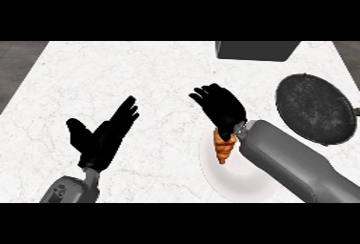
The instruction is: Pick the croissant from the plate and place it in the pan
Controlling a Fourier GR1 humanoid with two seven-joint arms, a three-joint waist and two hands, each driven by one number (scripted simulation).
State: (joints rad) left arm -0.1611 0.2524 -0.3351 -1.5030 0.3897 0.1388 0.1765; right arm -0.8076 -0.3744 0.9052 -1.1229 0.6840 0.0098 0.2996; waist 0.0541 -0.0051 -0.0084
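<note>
A golden-brown croissant (pixel 224 147) lies on a white plate (pixel 243 183) at the lower middle of the counter. My right hand (pixel 221 108) hovers just beyond the croissant, fingers relaxed and spread, holding nothing; its wrist covers the croissant's far end. The right forearm hides the plate's right side. A dark round pan (pixel 314 108) sits at the right, apart from the plate. My left hand (pixel 105 136) rests open at the lower left, fingers pointing up and away.
A dark grey box-like object (pixel 256 50) stands at the counter's far edge, above the pan. The white marble counter (pixel 126 71) stretches to the left; its left edge borders a darker floor.
</note>
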